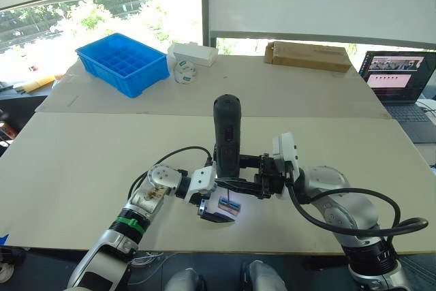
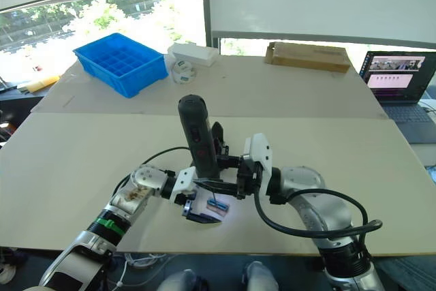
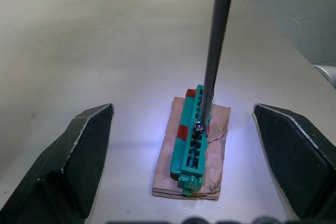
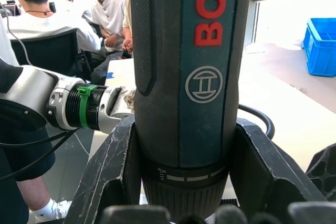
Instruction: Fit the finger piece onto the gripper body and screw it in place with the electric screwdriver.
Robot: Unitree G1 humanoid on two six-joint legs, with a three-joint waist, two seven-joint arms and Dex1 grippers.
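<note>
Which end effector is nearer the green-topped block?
Left. The left end effector is open, its fingers on either side of the green-topped block. The right end effector sits higher, shut on the electric screwdriver, whose bit touches the block.

Table [image 1: 82,189]: bare around the arms. Blue tray [image 1: 122,63], white box [image 1: 193,54], cardboard box [image 1: 308,56]: far edge. Laptop [image 1: 398,83]: right.

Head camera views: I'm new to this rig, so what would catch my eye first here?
The electric screwdriver stands upright at the table's near middle, clamped in the right gripper. Its thin bit touches a screw on a small green-topped brown block between the left gripper's open fingers. A blue tray sits far left.
</note>
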